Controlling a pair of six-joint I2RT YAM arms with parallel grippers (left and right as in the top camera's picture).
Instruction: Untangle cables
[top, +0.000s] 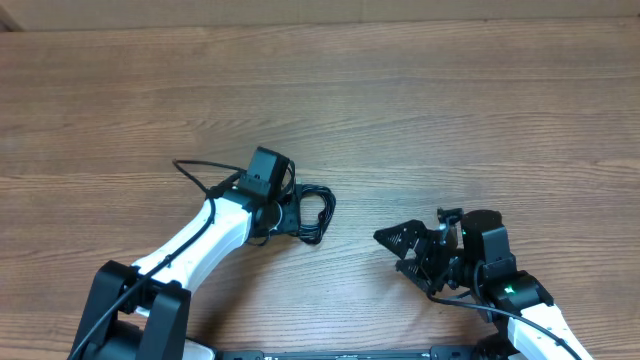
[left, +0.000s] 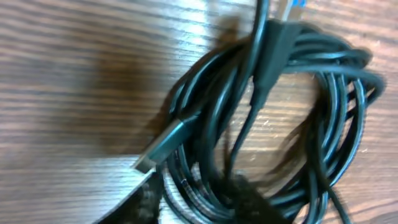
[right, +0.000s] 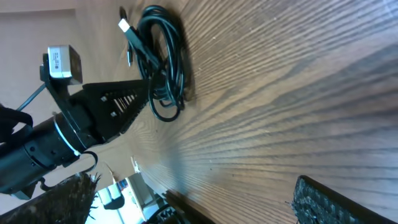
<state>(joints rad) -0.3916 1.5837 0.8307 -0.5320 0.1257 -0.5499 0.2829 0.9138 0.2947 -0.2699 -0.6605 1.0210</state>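
Left fingers (top: 293, 214) on the outstretched arm reach the cables (top: 318, 212), grip unclear; right fingers (top: 400, 240) sit spread apart.

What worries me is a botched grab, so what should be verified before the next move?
1. Separation: not ok, the cables form one coiled bundle.
2. Reach: ok, the left pincer is at the bundle.
3. Grip: cannot tell whether the left pincer holds a strand.
4. Other arm: ok, the right pincer is open and apart from the bundle.
5. Loose end: ok, one plug tip lies exposed.
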